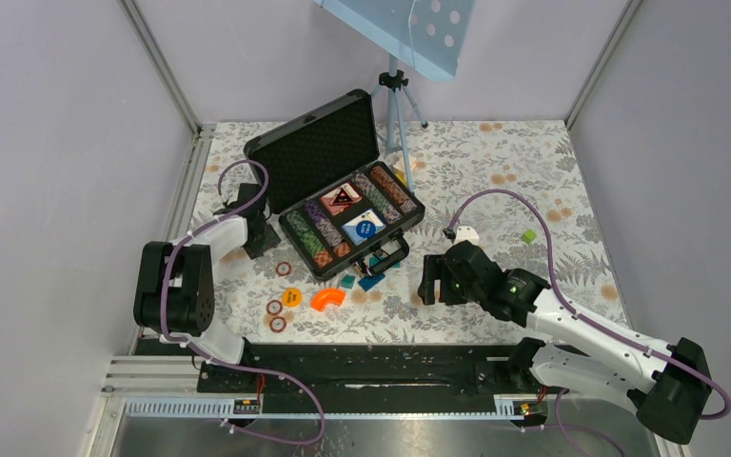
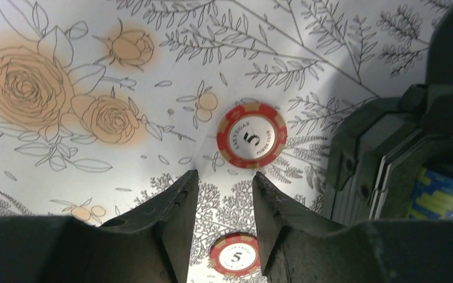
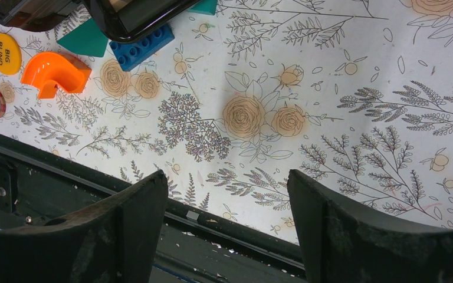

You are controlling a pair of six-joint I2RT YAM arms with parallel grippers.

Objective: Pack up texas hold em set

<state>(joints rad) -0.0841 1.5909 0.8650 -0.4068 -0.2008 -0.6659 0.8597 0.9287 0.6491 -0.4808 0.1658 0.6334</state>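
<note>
The black briefcase [image 1: 316,143] lies open in the middle of the table, its foam lid raised, with rows of striped chips [image 1: 308,236], a red deck [image 1: 341,197] and a blue deck [image 1: 364,226] inside. My left gripper [image 1: 264,242] hovers just left of the case, partly open and empty. In the left wrist view its fingertips [image 2: 224,177] point at a red "5" chip [image 2: 251,135]; a second red chip [image 2: 235,255] lies on the table under the gap. My right gripper [image 3: 227,177] stands wide open and empty, right of the case's handle [image 1: 390,253].
An orange curved piece [image 1: 326,299], a yellow "big blind" chip [image 1: 291,296] and three red chips [image 1: 276,315] lie in front of the case. Teal and blue blocks [image 1: 362,282] sit by the handle. A tripod [image 1: 395,105] stands behind the case. The black base rail [image 3: 65,194] runs below the right gripper.
</note>
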